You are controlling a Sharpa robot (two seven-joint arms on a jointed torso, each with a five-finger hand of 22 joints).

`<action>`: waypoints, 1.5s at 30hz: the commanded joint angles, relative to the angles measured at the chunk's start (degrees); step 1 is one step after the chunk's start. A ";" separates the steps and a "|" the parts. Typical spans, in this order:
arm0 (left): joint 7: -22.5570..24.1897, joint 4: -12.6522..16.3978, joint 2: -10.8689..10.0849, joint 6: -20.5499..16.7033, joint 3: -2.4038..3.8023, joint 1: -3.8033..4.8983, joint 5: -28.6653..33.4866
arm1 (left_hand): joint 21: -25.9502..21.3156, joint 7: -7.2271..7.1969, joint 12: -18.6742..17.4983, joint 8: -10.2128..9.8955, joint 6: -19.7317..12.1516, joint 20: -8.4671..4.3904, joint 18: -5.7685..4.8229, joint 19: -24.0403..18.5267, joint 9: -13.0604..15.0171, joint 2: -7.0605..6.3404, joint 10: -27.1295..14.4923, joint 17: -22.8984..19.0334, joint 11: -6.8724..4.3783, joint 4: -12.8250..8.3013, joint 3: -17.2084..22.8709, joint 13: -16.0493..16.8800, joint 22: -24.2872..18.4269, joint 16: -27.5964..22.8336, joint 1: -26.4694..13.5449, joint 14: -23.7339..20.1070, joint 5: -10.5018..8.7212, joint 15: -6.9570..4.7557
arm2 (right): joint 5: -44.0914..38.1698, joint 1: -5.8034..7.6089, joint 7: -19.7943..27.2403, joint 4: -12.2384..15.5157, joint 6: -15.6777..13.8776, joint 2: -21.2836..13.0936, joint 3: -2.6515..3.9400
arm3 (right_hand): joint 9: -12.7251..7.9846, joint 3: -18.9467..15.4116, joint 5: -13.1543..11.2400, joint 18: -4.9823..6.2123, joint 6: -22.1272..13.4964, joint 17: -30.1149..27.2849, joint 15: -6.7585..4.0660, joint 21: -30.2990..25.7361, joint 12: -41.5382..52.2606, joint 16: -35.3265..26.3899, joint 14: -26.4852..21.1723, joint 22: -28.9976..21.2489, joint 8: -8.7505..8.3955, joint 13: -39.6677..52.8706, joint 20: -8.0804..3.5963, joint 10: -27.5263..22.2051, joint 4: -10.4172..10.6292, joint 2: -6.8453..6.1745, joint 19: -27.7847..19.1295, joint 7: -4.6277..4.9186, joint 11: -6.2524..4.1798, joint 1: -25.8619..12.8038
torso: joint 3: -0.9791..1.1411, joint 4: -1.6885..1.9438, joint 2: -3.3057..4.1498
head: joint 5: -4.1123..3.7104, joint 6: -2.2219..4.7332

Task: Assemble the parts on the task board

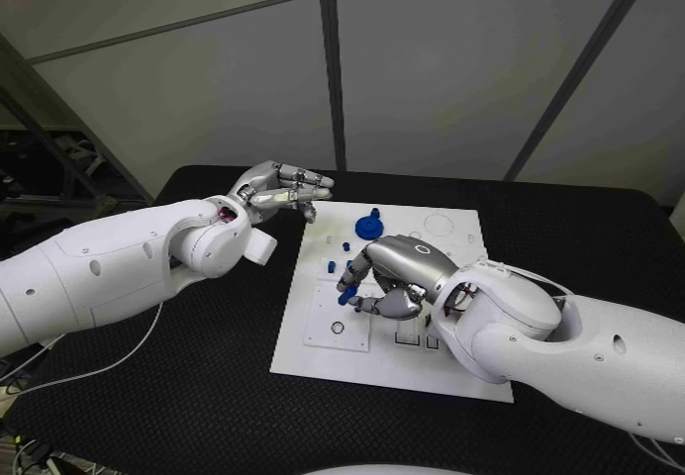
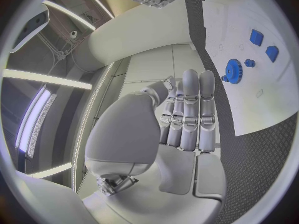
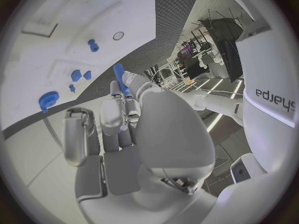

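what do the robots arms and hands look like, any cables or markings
Both arms have smooth, rounded white shells. The left hand and right hand are silver metal with segmented fingers. A thin white cable loops beside each arm. The right wrist view shows dark "sharpa" lettering on the white body.

Two bulky white arms, smooth shells dotted with small dark screws, end in the silver left hand (image 1: 281, 188) and right hand (image 1: 396, 275); thin white cables trail behind each.
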 commanded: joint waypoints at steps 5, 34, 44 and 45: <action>0.21 -0.01 0.41 0.81 0.05 0.11 0.24 | -0.29 0.12 -0.26 -0.27 -0.42 0.10 -0.20 -0.13 -0.08 0.36 -0.41 -0.09 0.14 -0.09 -0.19 0.09 -0.07 -0.28 -0.39 -0.57 -0.18 0.00 | 0.75 -1.20 2.59 -2.38 1.44 2.40 -1.55 | 0.08 0.08 0.24 -0.75 0.00 -0.16 -0.38 -0.36 -0.35 -0.33 0.13 10.41 -0.41 0.05 -0.49 1.07 -0.44 0.50 3.59 0.38 -0.91 -0.28 | 0.17 -0.10 -0.02 | 1.11 -0.52; 0.03 -0.09 0.58 1.01 0.05 0.10 0.24 | -0.36 0.13 -0.26 -0.27 -0.45 0.11 -0.20 -0.13 -0.08 0.39 -0.42 -0.11 0.15 -0.09 -0.20 0.11 -0.11 -0.33 -0.40 -0.58 -0.18 0.01 | -3.85 -2.19 0.82 -6.16 5.10 4.58 -2.63 | 0.11 0.13 0.25 -0.74 -0.07 -0.10 -0.34 -0.41 -0.49 -0.27 0.10 10.38 -0.52 0.06 -0.48 0.93 -0.54 0.62 3.56 0.45 -0.83 -0.40 | 0.09 -0.07 -0.02 | 1.53 -1.48; -0.04 -0.09 0.56 1.09 0.05 0.10 0.24 | -0.36 0.13 -0.26 -0.27 -0.45 0.11 -0.20 -0.13 -0.09 0.40 -0.42 -0.11 0.16 -0.09 -0.20 0.11 -0.12 -0.34 -0.40 -0.58 -0.18 0.01 | -7.18 -2.25 -0.08 -5.77 4.96 5.48 -3.15 | 0.14 0.08 0.18 -0.72 -0.07 -0.19 -0.31 -0.49 -0.53 -0.32 0.08 10.31 -0.56 0.08 -0.46 0.90 -0.56 0.59 3.52 0.46 -0.81 -0.56 | 0.09 -0.09 -0.03 | 1.50 -1.44; -0.05 -0.08 0.57 1.09 0.05 0.10 0.24 | -0.36 0.13 -0.26 -0.27 -0.45 0.11 -0.20 -0.13 -0.09 0.40 -0.42 -0.11 0.16 -0.09 -0.20 0.11 -0.12 -0.34 -0.40 -0.58 -0.18 0.01 | -7.41 -2.26 -0.15 -5.71 4.99 5.58 -3.28 | 0.15 0.02 0.12 -0.69 -0.09 -0.31 -0.30 -0.58 -0.56 -0.40 0.04 10.23 -0.59 0.09 -0.45 0.87 -0.58 0.53 3.48 0.47 -0.79 -0.67 | 0.09 -0.09 -0.03 | 1.50 -1.44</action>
